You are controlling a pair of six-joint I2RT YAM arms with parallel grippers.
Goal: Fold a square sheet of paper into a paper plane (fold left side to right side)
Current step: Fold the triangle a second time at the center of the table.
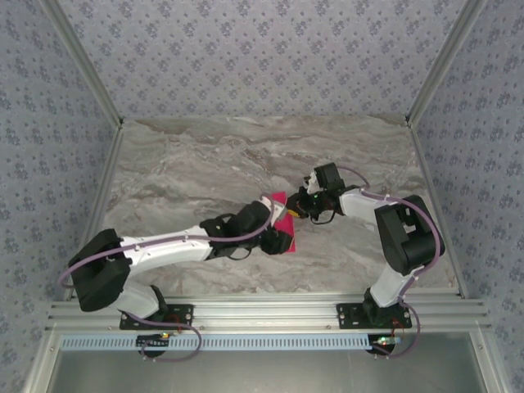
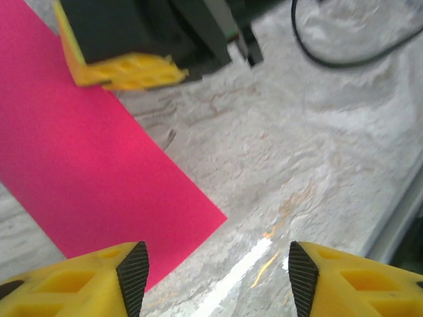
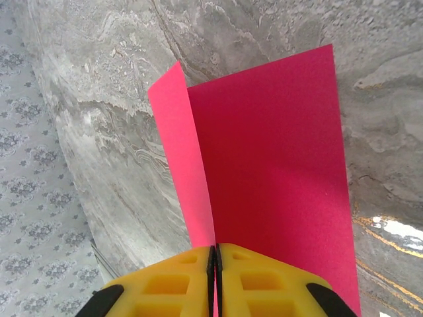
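Your right claw is pressed together on the near edge of the sheet. The sheet stretches straight ahead of the claw over the surface, its long axis running away from the pads, with one flap standing up just left of the pinch. Your left claw hangs spread, a sheet corner just ahead between its fingers, touching nothing. The paper looks thin, light and floppy, likely to slide on stone and crease for good, so grip an edge or corner.

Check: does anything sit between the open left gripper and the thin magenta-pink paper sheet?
Nothing visible does. The left gripper hangs open with a corner of the thin magenta-pink paper sheet directly ahead of it. The right gripper pinches another edge, off to one side.
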